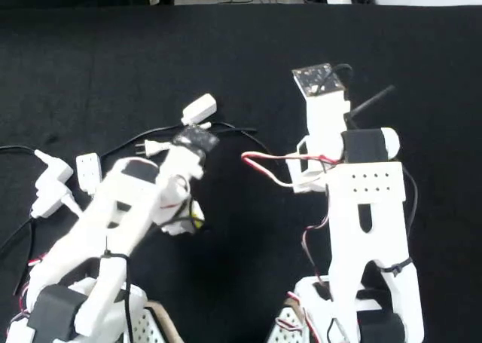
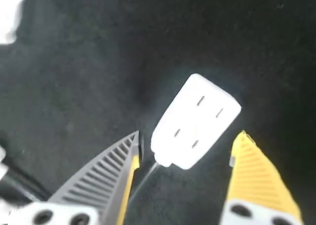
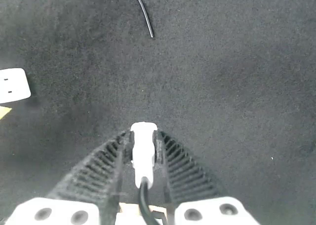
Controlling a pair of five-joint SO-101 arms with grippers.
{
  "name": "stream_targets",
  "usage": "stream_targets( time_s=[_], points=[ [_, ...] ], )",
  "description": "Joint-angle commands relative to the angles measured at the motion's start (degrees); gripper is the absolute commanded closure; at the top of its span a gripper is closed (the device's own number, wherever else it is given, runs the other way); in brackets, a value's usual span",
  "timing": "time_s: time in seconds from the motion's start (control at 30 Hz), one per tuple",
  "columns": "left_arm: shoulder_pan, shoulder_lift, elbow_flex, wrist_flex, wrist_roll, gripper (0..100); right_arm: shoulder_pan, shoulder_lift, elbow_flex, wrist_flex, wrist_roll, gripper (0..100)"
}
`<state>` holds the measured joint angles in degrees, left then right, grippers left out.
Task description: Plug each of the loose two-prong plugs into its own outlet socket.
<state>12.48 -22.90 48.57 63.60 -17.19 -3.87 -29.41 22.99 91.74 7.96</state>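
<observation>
Your left pincer (image 2: 188, 137) hangs open, a white outlet socket (image 2: 195, 121) btwn its fingers on the black tabletop (image 2: 74, 62), not gripped. Your right pincer (image 3: 143, 134) is clamped on a white plug (image 3: 143, 156). A loose two-prong plug (image 1: 151, 148) lies nr the left arm.

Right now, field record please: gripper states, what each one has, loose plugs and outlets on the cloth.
left gripper: open, one finger on each side of a white outlet block; contact unclear
right gripper: shut on white plug with a black cord; prongs hidden
loose two-prong plug: black cord, lying unplugged on the black cloth
far white outlet: on the cloth beyond the loose plug, nothing plugged in
side white outlet: on the cloth beside the left arm
</observation>
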Motion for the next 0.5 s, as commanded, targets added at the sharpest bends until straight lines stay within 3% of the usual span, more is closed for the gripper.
stream_targets(
  time_s=[0.0, 0.07, 0.17, 0.33, 0.47],
  points=[
    [-1.7, -1.8, -5.8, 6.7, 3.8, 70, -1.2, -1.5, -1.9, -0.4, -0.1, 98.7],
    [-4.4, -4.3, -5.9, 8.9, 4.6, 71, -3.9, -1.5, -0.8, -0.8, -1.6, 98.7],
    [-12.5, -9.0, -4.0, 9.2, 3.0, 75, -13.0, -1.5, 4.4, -7.6, -9.7, 98.7],
    [-26.4, -19.0, 4.0, 9.4, -11.0, 76, -28.4, -1.5, 14.7, -19.6, -14.3, 98.7],
    [-32.6, -29.2, 13.1, 9.0, -19.1, 76, -33.8, -1.5, 15.8, -22.8, -18.9, 98.7]
  ],
)
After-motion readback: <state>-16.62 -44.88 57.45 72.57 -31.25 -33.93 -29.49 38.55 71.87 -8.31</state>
